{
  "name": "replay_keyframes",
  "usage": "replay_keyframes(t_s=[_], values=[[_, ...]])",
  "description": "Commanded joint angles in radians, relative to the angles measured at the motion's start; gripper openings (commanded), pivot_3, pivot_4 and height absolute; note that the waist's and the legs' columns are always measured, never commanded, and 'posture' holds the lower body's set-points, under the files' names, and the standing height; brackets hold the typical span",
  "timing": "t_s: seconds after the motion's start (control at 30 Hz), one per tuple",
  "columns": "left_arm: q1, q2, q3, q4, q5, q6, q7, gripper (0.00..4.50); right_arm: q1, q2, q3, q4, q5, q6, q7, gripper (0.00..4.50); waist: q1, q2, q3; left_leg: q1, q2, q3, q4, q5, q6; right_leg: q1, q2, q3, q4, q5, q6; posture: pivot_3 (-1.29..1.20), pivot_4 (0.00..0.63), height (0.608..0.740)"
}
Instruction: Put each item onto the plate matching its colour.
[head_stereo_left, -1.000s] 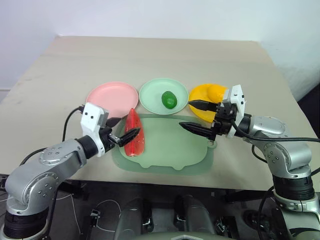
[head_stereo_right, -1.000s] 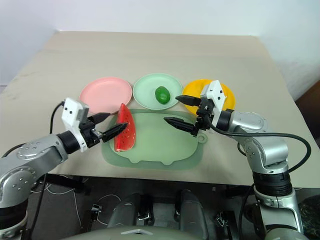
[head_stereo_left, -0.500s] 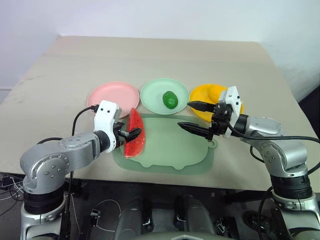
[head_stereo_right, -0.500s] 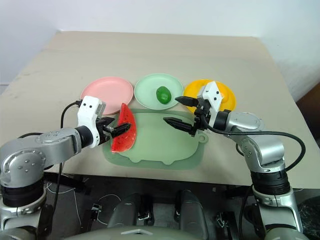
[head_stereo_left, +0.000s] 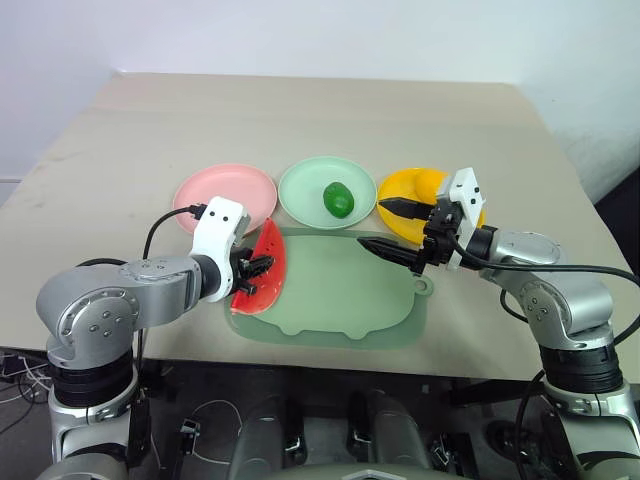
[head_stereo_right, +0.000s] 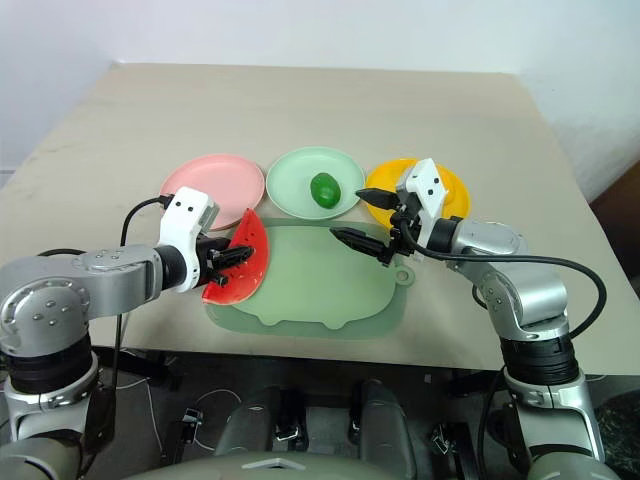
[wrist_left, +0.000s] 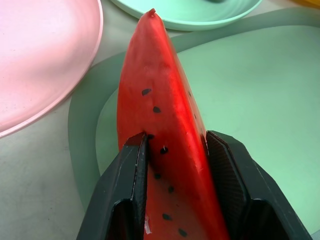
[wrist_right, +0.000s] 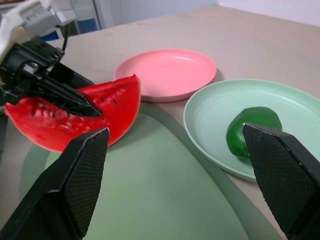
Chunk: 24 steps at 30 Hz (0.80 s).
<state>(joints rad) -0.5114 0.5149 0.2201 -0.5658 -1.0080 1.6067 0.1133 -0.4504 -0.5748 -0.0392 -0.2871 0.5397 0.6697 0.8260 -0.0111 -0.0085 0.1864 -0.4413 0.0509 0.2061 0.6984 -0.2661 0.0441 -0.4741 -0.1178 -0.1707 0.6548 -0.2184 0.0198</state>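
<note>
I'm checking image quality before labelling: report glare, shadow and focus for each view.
Left eye view: even light, a soft shadow under the left gripper on the mat. Left wrist view: a glossy highlight along the wedge, whose tip and the pink plate look soft. Right wrist view: the right gripper looms large; green fruit slightly soft.

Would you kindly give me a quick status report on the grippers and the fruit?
Left gripper shut on watermelon wedge, over the mat. Right gripper open, empty. Pink plate bare, path unobstructed.
</note>
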Motion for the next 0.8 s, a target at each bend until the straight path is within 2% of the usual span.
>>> replay_keyframes(t_s=[0.03, 0.17, 0.23, 0.33, 0.47, 0.7, 0.8], values=[[-0.088, 0.091, 0.071, -0.016, -0.007, 0.008, -0.056, 1.48, -0.009, -0.008, -0.013, -0.042, 0.021, -0.005, 0.0, 4.5, 0.0, -0.002, 0.001, 0.0, 0.0, 0.0, 0.0, 0.0, 0.0, -0.001, 0.0, 0.0, 0.0, 0.0, 0.0, 0.0, 0.15, 0.696], [-0.223, 0.128, 0.167, 0.065, 0.023, -0.003, -0.078, 1.48, -0.005, -0.003, 0.0, -0.054, 0.019, -0.01, -0.001, 4.5, 0.003, -0.002, 0.001, -0.001, 0.0, 0.0, 0.0, 0.0, 0.0, -0.001, 0.0, 0.0, 0.0, 0.0, 0.0, 0.0, 0.15, 0.696], [-0.246, 0.145, 0.17, 0.131, 0.074, -0.039, -0.085, 1.48, -0.007, 0.008, 0.011, -0.054, 0.018, -0.009, -0.009, 4.5, 0.002, -0.002, 0.001, -0.001, -0.001, 0.0, 0.0, 0.0, 0.0, -0.001, -0.001, 0.0, 0.0, 0.0, 0.0, 0.0, 0.15, 0.696], [-0.232, 0.177, 0.083, 0.239, 0.167, -0.165, -0.155, 1.48, -0.014, 0.023, 0.023, -0.054, 0.021, -0.006, -0.02, 4.5, 0.0, -0.002, 0.001, -0.001, -0.001, 0.0, 0.0, 0.0, 0.0, -0.001, 0.0, 0.0, 0.001, 0.0, 0.0, 0.0, 0.15, 0.696], [-0.259, 0.171, -0.033, 0.43, 0.306, -0.34, -0.236, 1.48, -0.023, 0.034, 0.039, -0.05, 0.017, -0.007, -0.029, 4.5, 0.002, -0.002, 0.001, -0.001, -0.001, 0.001, 0.0, 0.0, -0.001, -0.001, 0.0, 0.0, 0.001, 0.0, 0.0, 0.0, 0.15, 0.696], [-0.372, 0.111, -0.18, 0.809, 0.543, -0.682, -0.371, 1.48, -0.038, 0.035, 0.04, -0.041, 0.014, -0.004, -0.045, 4.5, 0.0, -0.002, 0.001, -0.002, 0.0, 0.002, 0.0, 0.0, 0.0, -0.003, -0.001, 0.0, 0.0, 0.0, 0.0, 0.0, 0.15, 0.696], [-0.424, 0.076, -0.204, 0.969, 0.609, -0.761, -0.405, 1.48, -0.037, 0.033, 0.042, -0.045, 0.014, 0.001, -0.051, 4.5, -0.001, -0.002, 0.001, -0.002, 0.0, 0.002, 0.0, 0.0, 0.0, -0.003, -0.001, 0.0, 0.0, 0.0, 0.0, 0.0, 0.15, 0.696]])
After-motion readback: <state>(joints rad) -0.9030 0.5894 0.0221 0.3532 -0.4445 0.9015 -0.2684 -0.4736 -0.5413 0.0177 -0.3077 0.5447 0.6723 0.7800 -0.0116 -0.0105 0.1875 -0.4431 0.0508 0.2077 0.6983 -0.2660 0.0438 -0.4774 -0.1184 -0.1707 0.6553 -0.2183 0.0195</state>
